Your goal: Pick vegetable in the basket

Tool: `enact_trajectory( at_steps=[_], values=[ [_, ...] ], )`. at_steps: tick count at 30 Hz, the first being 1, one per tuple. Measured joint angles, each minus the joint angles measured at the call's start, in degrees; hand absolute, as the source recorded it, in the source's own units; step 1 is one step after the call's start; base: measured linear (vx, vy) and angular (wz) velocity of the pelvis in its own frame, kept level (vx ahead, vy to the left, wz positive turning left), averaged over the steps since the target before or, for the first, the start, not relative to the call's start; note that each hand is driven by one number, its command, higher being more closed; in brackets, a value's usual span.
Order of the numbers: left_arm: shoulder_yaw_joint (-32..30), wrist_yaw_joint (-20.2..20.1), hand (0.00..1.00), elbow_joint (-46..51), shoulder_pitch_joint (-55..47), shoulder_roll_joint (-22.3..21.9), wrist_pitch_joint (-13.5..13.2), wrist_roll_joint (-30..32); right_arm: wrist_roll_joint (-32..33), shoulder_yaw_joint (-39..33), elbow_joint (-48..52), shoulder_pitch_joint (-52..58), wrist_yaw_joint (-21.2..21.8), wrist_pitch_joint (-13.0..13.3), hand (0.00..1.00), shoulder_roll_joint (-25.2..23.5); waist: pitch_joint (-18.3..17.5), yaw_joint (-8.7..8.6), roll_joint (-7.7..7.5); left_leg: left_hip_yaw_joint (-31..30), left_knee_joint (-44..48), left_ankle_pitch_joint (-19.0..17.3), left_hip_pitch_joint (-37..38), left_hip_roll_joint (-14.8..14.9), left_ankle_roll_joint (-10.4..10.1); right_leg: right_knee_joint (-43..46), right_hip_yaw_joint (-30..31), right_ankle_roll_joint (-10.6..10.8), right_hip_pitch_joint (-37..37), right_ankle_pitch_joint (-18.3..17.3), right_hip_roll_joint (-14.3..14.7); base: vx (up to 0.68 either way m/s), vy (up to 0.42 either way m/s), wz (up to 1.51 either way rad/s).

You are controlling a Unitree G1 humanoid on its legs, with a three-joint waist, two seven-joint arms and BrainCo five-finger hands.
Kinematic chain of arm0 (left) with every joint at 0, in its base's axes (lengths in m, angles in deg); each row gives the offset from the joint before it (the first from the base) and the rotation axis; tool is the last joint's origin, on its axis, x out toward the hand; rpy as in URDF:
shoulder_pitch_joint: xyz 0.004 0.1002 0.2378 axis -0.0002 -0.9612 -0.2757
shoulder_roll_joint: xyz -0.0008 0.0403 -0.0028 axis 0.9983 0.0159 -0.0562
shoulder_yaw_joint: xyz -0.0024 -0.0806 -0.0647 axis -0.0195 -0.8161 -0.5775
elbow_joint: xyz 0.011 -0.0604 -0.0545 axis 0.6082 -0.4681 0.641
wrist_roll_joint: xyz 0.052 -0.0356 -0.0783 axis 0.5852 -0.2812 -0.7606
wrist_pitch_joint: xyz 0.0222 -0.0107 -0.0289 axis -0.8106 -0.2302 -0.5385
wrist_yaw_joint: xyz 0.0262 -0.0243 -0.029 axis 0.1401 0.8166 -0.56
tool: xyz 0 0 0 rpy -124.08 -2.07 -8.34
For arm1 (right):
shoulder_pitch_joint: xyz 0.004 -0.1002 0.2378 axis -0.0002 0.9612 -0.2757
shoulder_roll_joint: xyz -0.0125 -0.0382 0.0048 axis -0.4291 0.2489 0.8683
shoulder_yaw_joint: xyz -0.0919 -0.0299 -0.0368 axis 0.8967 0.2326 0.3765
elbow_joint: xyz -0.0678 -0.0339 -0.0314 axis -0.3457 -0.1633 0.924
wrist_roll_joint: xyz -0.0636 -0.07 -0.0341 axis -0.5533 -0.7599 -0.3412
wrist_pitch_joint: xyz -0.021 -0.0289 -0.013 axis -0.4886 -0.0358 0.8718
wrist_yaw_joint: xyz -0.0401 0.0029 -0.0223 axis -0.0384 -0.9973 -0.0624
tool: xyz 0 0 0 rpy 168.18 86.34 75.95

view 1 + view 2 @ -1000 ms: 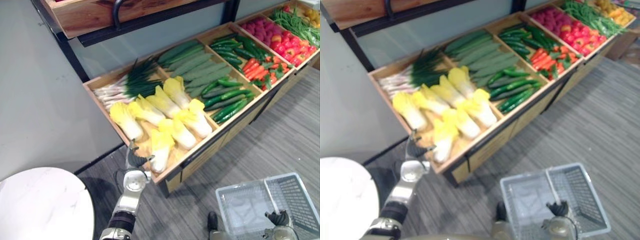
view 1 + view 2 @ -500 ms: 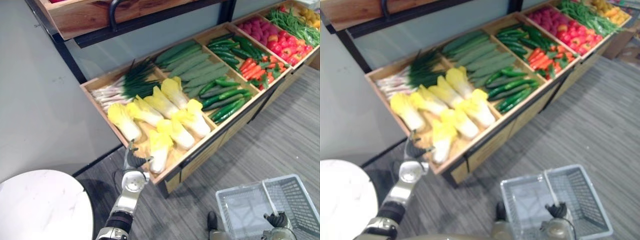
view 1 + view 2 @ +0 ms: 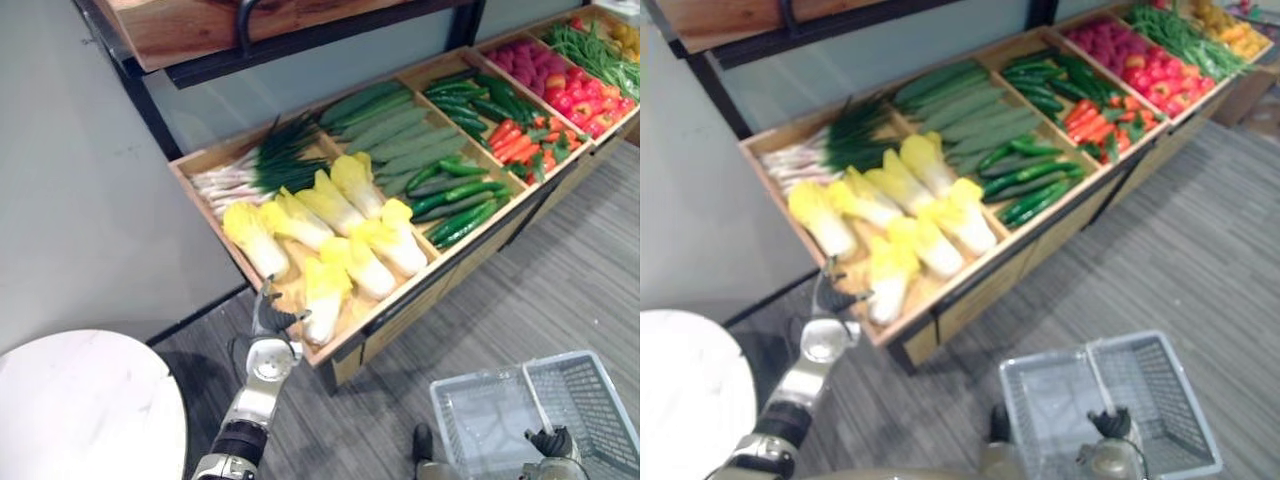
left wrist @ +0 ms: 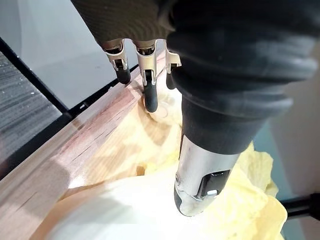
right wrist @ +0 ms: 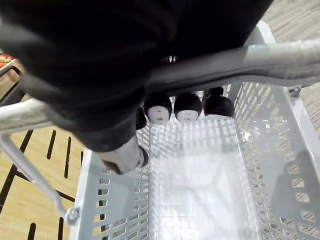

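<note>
Several pale yellow napa cabbages lie in the front left compartment of the wooden produce stand (image 3: 200,160). My left hand (image 3: 268,318) reaches over the stand's front rim with straight fingers (image 4: 150,95), open, right beside the nearest cabbage (image 3: 322,295). In the left wrist view its thumb (image 4: 200,175) hovers close over that cabbage (image 4: 125,210); I cannot tell if it touches. My right hand (image 3: 553,443) is shut on the handle (image 5: 280,57) of a pale grey plastic basket (image 3: 480,400) low at the right. Nothing lies in the basket (image 5: 200,185).
Green onions (image 3: 270,160) lie behind the cabbages, with long green gourds (image 3: 400,140), cucumbers (image 3: 455,205), carrots (image 3: 512,142) and red peppers (image 3: 585,105) to the right. A wooden shelf (image 3: 200,30) overhangs the stand. A round white table (image 3: 80,410) stands at the lower left on grey carpet (image 3: 560,290).
The whole picture has shifted slightly, so the camera has moved. Both hands keep their places relative to the cabbage and the basket.
</note>
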Motion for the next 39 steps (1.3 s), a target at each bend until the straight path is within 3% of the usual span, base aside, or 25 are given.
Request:
enact_trajectory(
  at_steps=[3,7,18,27,39],
  values=[
    [-0.04,-0.85,0.0,3.51,-1.97,0.07,0.01,-0.01,-0.01,-0.11,-0.01,-0.1,-0.01,0.0,1.0,-0.43,-0.02,0.0,-0.75,-0.44,0.0,0.0,0.0,-0.08,0.02,0.01,-0.61,0.0,0.31,0.0,-0.15,0.01,-0.012,0.08],
    [-0.05,-2.24,0.0,7.53,-3.74,-0.82,-0.07,-0.01,-0.02,-0.16,-0.15,-0.17,0.0,0.0,1.0,-0.63,-0.03,0.04,-0.7,-1.56,-0.01,0.0,-0.12,-0.13,0.03,0.02,-1.83,-0.01,0.8,-0.01,-0.36,0.01,-0.011,0.1],
    [0.88,-5.49,0.0,23.85,-6.27,-6.77,-2.08,-0.01,-0.14,-1.9,-1.5,-0.08,0.07,0.08,1.0,-0.66,-0.56,-0.03,0.64,-3.09,0.13,0.05,-1.06,0.35,0.25,0.25,-2.76,0.01,1.11,-0.05,0.06,-0.02,-0.022,0.04],
    [-0.6,-5.46,0.0,23.76,-6.88,-8.16,-2.38,0.04,-0.16,-1.88,-2.24,-0.09,0.16,0.1,1.0,-0.67,-0.63,-0.02,0.75,-3.09,0.26,0.06,-1.08,0.42,0.27,0.3,-2.65,0.02,1.1,-0.05,0.14,0.0,0.0,0.0],
    [-3.51,-4.87,0.0,10.85,-6.41,-6.85,-0.67,0.14,-0.16,-1.89,-1.33,-0.05,0.21,0.08,1.0,-0.67,-0.73,-0.25,1.07,-3.03,2.13,-0.33,-2.1,0.88,0.26,0.85,-2.58,-0.99,0.07,-0.69,0.14,-0.02,-0.015,-0.01]
  ],
)
